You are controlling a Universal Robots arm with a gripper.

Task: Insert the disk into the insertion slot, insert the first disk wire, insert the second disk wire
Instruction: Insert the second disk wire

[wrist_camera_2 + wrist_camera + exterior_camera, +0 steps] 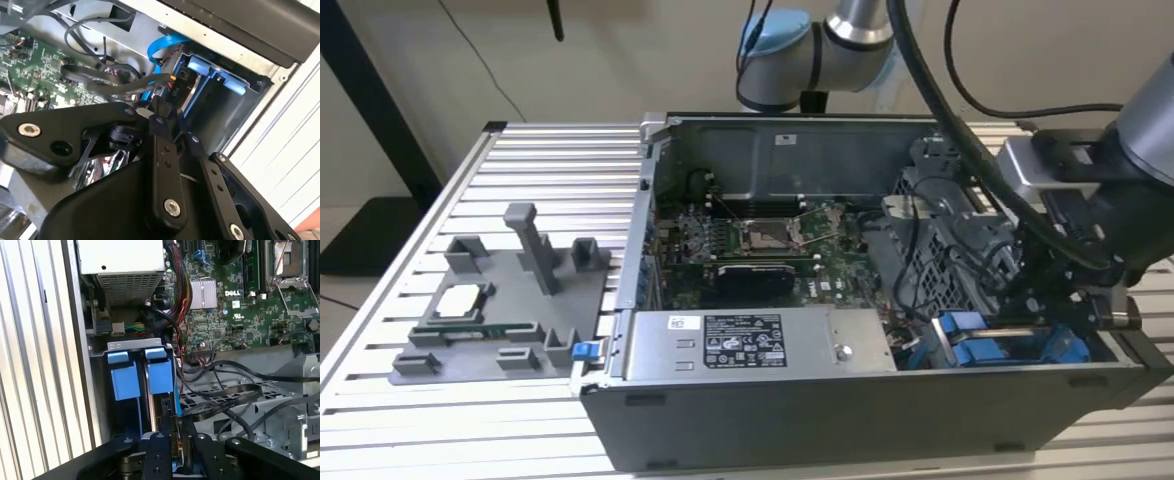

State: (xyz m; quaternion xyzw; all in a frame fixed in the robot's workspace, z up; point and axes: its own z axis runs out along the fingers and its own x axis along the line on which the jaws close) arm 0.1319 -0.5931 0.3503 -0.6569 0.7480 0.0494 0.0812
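Observation:
The disk (192,102) stands on edge inside the insertion slot (235,82), a grey bay with blue tabs (122,377) in the case's near corner on the exterior view's right (987,345). My gripper (167,107) reaches down into that corner, its fingers open beside the black plug of a disk wire (175,92) with red and yellow leads, against the disk's end. A flat blue wire (162,45) curves down to the same end of the disk. In the first wrist view my gripper (177,427) sits just beside the blue tabs.
The labelled grey power-supply box (747,345) lies next to the bay. The motherboard (761,240) covers part of the case floor. Black cable loops (225,395) hang close to my fingers. A grey tray of fixtures (507,300) sits on the slatted table at the exterior view's left.

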